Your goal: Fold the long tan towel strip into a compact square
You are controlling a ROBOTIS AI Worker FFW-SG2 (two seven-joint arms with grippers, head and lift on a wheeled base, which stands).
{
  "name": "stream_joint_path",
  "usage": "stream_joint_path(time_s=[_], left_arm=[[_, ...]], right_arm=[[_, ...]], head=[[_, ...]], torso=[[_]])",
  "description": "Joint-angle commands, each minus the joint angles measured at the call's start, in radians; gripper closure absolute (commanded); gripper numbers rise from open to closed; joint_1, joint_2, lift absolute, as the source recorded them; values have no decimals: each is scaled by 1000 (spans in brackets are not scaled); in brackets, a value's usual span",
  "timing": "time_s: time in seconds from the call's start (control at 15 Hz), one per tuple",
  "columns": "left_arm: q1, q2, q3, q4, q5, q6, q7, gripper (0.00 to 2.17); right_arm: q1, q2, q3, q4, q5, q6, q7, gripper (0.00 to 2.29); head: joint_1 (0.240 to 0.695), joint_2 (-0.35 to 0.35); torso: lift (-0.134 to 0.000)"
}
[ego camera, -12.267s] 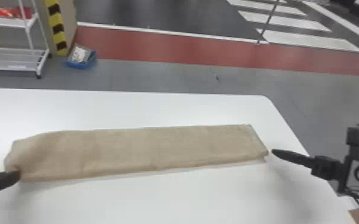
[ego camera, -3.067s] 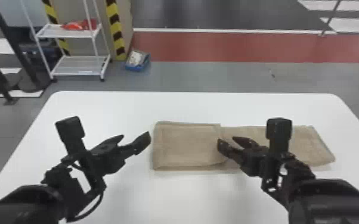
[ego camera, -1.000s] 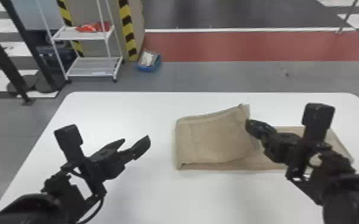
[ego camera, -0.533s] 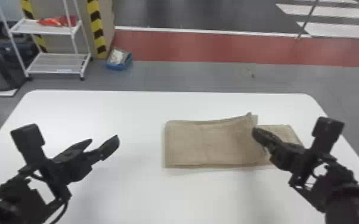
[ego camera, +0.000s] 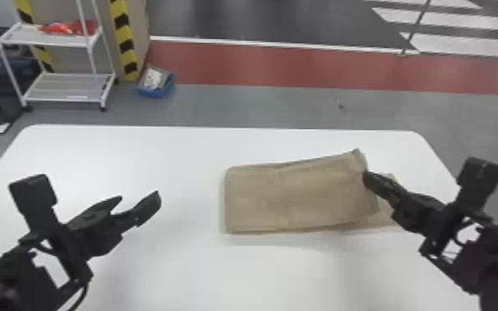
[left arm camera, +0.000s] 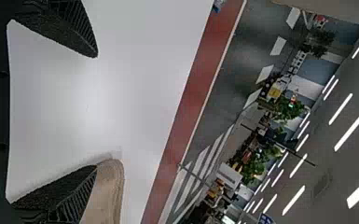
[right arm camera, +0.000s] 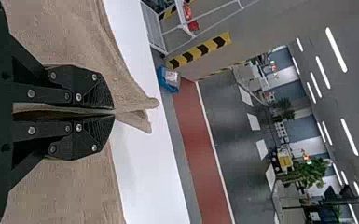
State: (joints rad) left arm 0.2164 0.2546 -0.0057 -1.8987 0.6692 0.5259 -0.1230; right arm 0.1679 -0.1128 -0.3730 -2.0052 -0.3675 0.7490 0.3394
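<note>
The tan towel point(ego camera: 293, 194) lies folded over on the table, its upper layer's right end lifted and a lower layer showing past it at the right. My right gripper point(ego camera: 368, 178) holds that raised end; in the right wrist view my right gripper point(right arm camera: 114, 112) is shut on the towel point(right arm camera: 60, 28), with a pinched edge poking out beyond the fingertips. Left of the towel, apart from it, my left gripper point(ego camera: 140, 199) is over the table with its fingers spread. The left wrist view has my left gripper point(left arm camera: 97, 111) open, the towel point(left arm camera: 109, 191) beyond one finger.
The white table point(ego camera: 136, 144) has its far edge behind the towel and its right edge near my right arm. On the floor behind stand a white shelf rack point(ego camera: 66, 87) and a blue box point(ego camera: 156, 82).
Since about a second ago, the towel's held end has moved right with my right gripper, over the lower layer. The head view has shifted. Earlier, the strip lay stretched out long.
</note>
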Motion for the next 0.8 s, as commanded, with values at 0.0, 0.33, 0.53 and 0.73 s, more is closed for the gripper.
stream_joint_path(time_s=[0.0,0.33,0.53,0.73], left_arm=[[8,0,-8,-13,-5,1,0,26],[8,-6,-62,-7,-45,1,2,26],[12,-3,-63,-7,-46,1,3,26],[15,-1,-62,-11,-46,1,20,26]], right_arm=[[-18,-51,-75,31,-37,33,7,1031],[-77,-77,-20,229,27,-29,67,1031],[-56,-74,-35,194,9,-62,89,1031],[-61,-99,-83,168,-42,-78,105,1035]], head=[[695,-159],[695,-237],[695,-241],[695,-243]], torso=[[-124],[-124],[-124],[-124]])
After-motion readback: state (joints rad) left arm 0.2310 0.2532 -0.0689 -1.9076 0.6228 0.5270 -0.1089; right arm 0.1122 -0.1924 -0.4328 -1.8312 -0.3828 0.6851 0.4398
